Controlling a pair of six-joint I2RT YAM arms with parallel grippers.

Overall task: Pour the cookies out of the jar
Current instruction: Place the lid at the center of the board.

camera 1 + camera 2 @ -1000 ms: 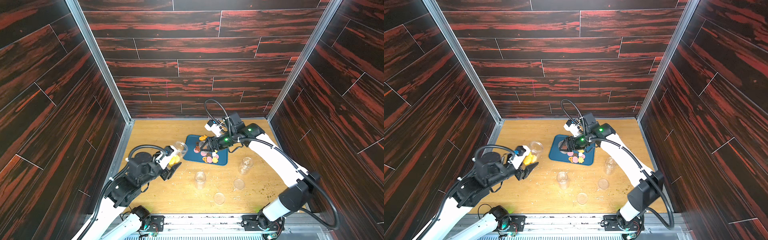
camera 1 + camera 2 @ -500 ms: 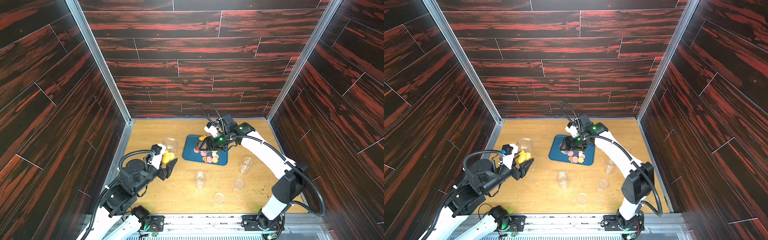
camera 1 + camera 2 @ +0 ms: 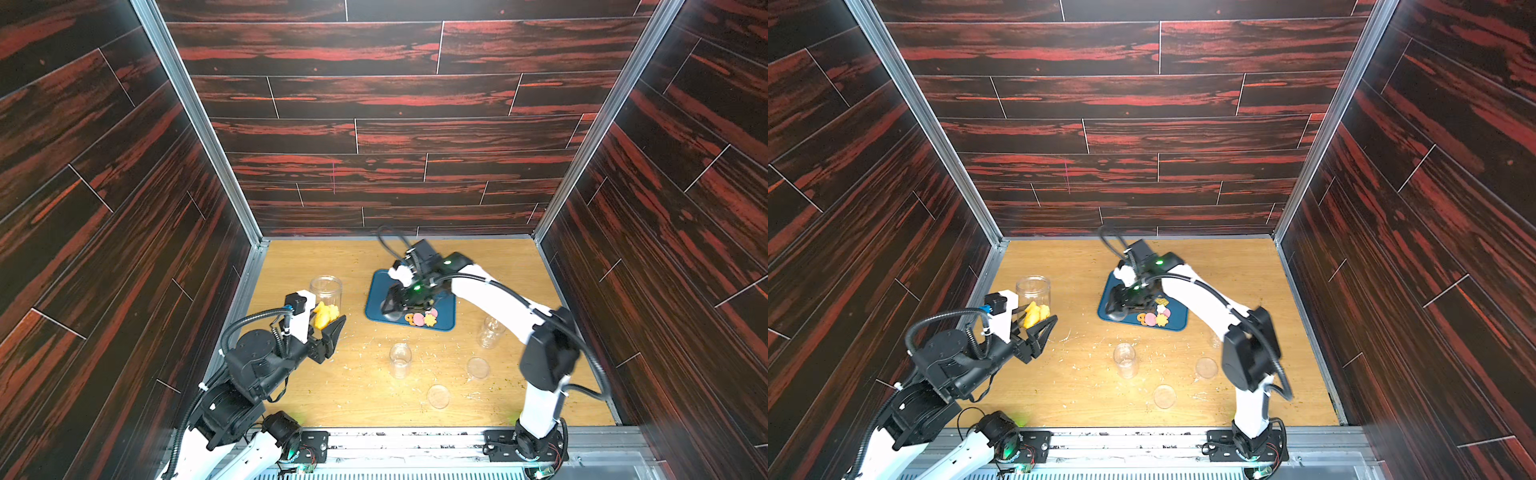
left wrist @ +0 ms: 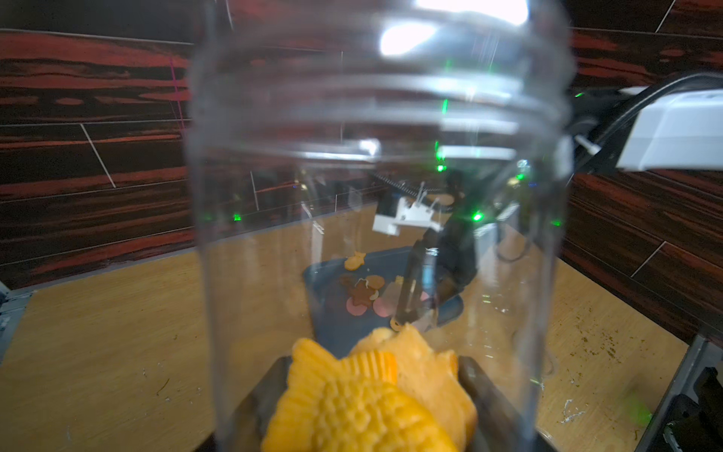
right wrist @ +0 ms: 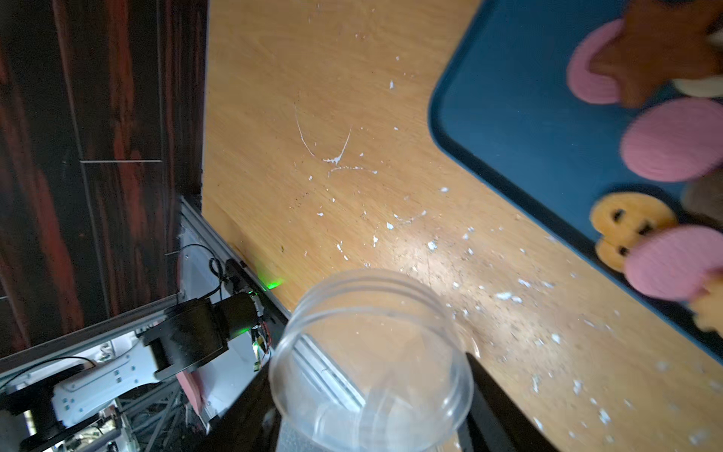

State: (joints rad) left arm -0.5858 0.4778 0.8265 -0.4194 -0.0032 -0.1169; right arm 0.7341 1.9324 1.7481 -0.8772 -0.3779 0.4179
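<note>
Left of centre, the left end effector (image 3: 327, 321) pinches a jar (image 3: 326, 289) upright, so its yellow cookies (image 4: 352, 407) rest inside. The right end effector (image 3: 395, 304) pinches a clear lid (image 5: 371, 352) tipped at the edge of the tray (image 3: 445, 308), where other cookies (image 3: 422, 319) lie.

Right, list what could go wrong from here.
The left gripper holds the open jar of fish cookies beside the blue tray, not over it; tipping now would likely spill them onto the table.
The right gripper holds a clear lid over the tray; it could knock the poured cookies off.
</note>
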